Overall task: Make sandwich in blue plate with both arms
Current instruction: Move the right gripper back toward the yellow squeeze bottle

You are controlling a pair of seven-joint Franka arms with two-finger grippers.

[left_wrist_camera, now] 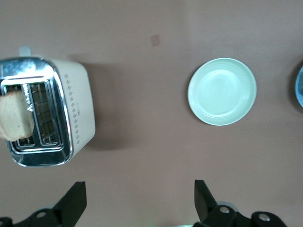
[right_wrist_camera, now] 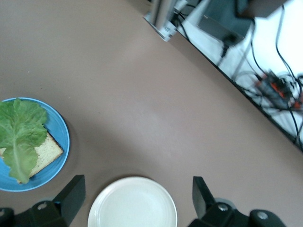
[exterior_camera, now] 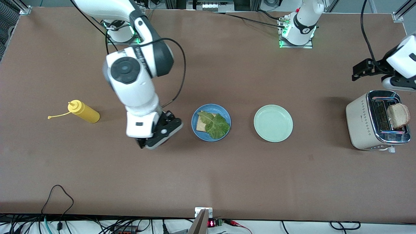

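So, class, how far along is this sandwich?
Done: one bread slice lies in the blue plate with the lettuce on top. In hand: nothing; the right hand is open beside that plate, and the left hand is open above the table beside the toaster. Left: the second slice, in the toaster.

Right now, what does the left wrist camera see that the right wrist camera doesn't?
Only the left wrist view: the toaster with a bread slice sticking up, the mint-green plate, and the left gripper, fingers open, over the table beside the toaster.
Only the right wrist view: lettuce on bottom bread, an off-white plate under the right gripper, fingers open, and cables off the table's edge.
Both: the brown table and the blue plate, a mere sliver in the left one.
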